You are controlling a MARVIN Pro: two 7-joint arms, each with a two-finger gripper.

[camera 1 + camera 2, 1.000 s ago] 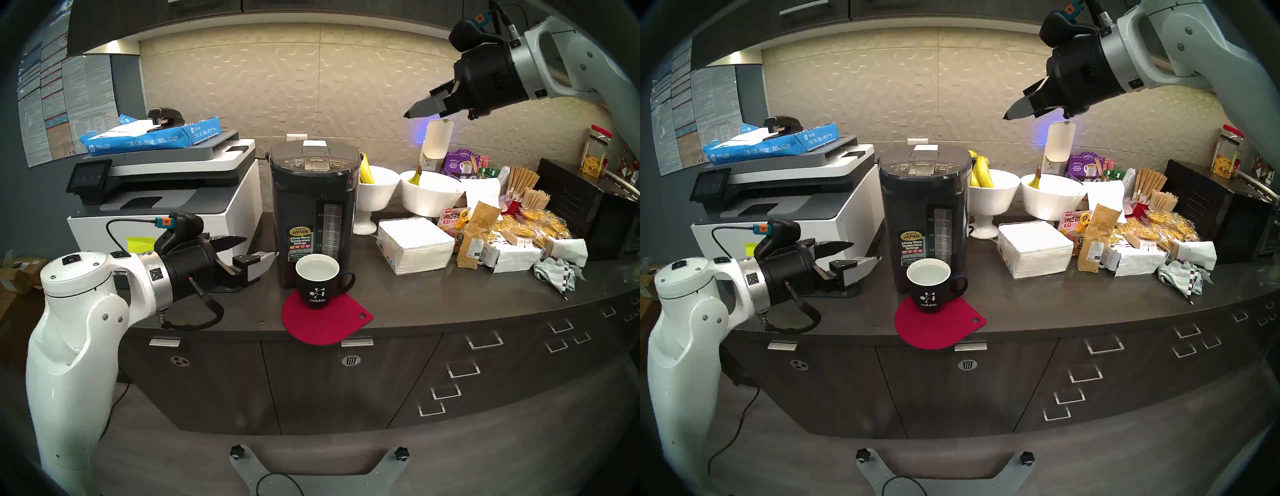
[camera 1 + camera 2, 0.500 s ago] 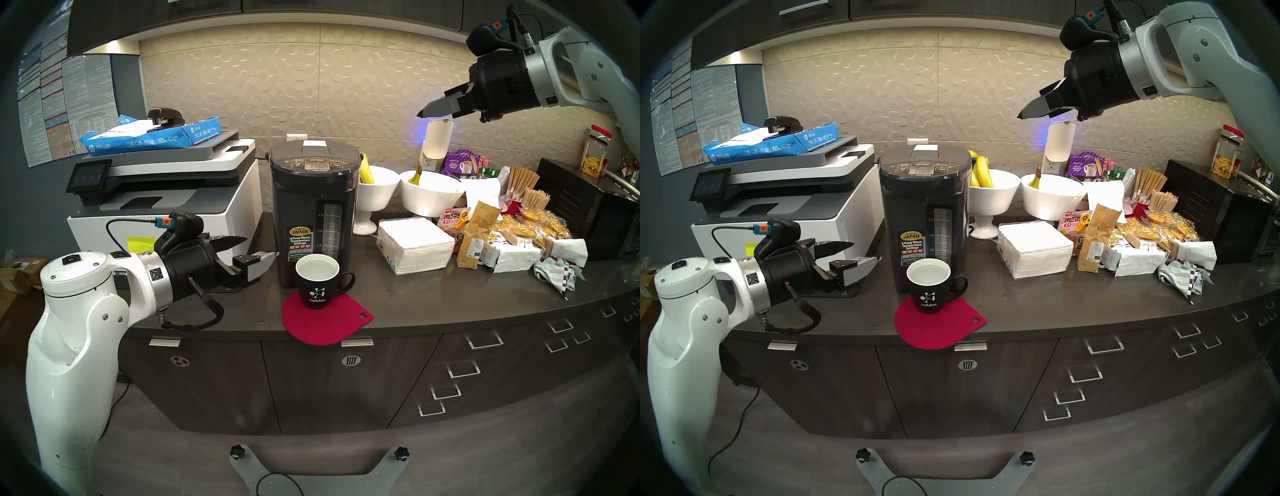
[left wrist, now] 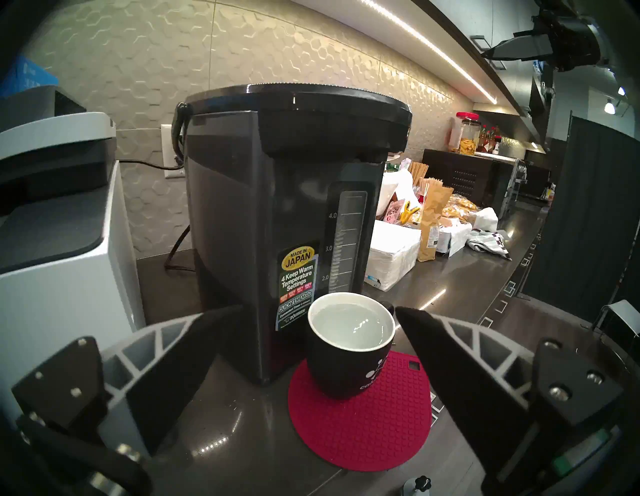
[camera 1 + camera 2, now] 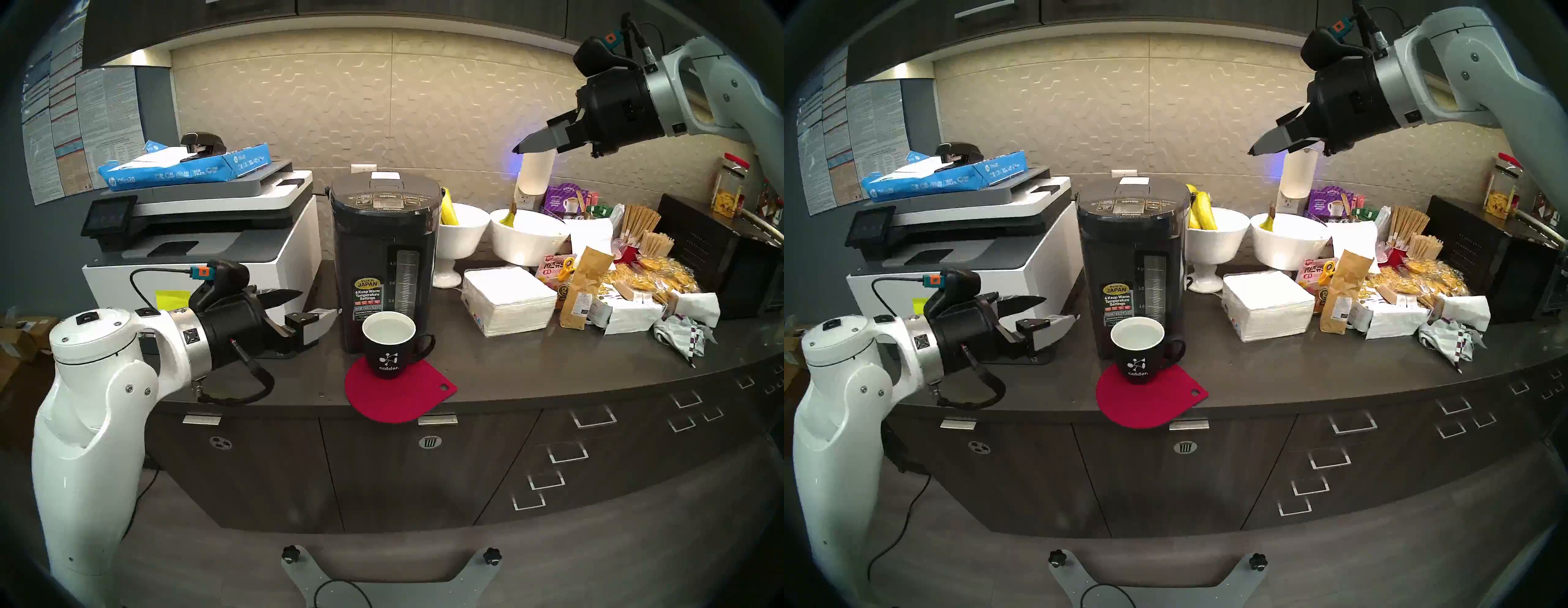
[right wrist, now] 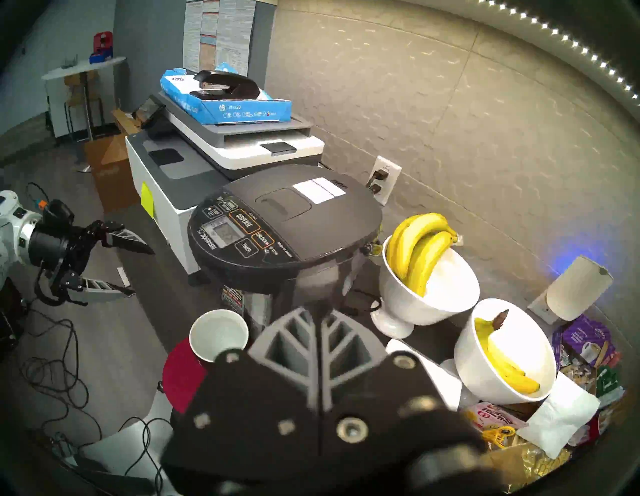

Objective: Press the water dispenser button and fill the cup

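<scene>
1. Cup (image 4: 388, 348): the black mug marked "calder" stands upright on a red mat (image 4: 399, 395) at the counter's (image 4: 551, 361) front edge, just in front of the water dispenser (image 4: 384, 254), with clear water well up its white inside.
2. Its loop handle points to my right.
3. My left gripper (image 4: 320, 303) hangs level, left of the dispenser's base, fingers spread wide with nothing between them; the cup shows in the gap from the left wrist view.
4. My right gripper (image 4: 519, 146) is high above the bowls of bananas (image 4: 1202, 210), well clear of the DISPENSE button (image 5: 243, 221); its fingers lie almost together and hold nothing.
5. A printer (image 4: 203, 246) stands left of the dispenser.
</scene>
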